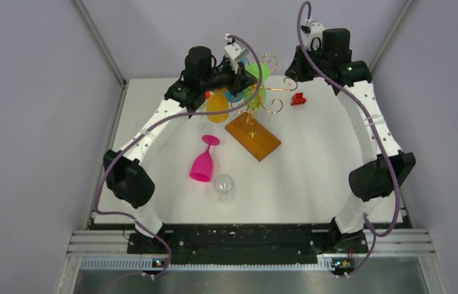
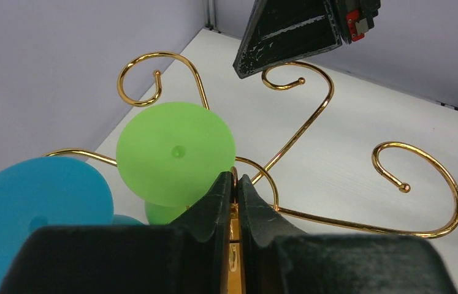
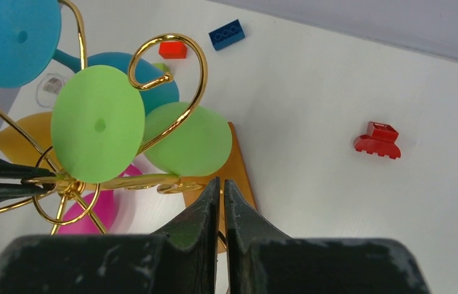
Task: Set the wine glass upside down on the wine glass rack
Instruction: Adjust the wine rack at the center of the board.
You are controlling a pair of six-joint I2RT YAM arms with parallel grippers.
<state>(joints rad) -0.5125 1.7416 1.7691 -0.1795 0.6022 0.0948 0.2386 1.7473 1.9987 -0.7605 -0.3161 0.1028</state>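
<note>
Clamping: left gripper on gold wire rack.
Right gripper: closed, empty.
Pink plastic wine glass: lying left-arm side, stem toward desk's far edge.

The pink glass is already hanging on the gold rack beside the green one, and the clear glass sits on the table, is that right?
No. The pink glass lies on the table, close to the clear glass, not on the gold rack. The green glass does hang there. The top external view shows it.
</note>
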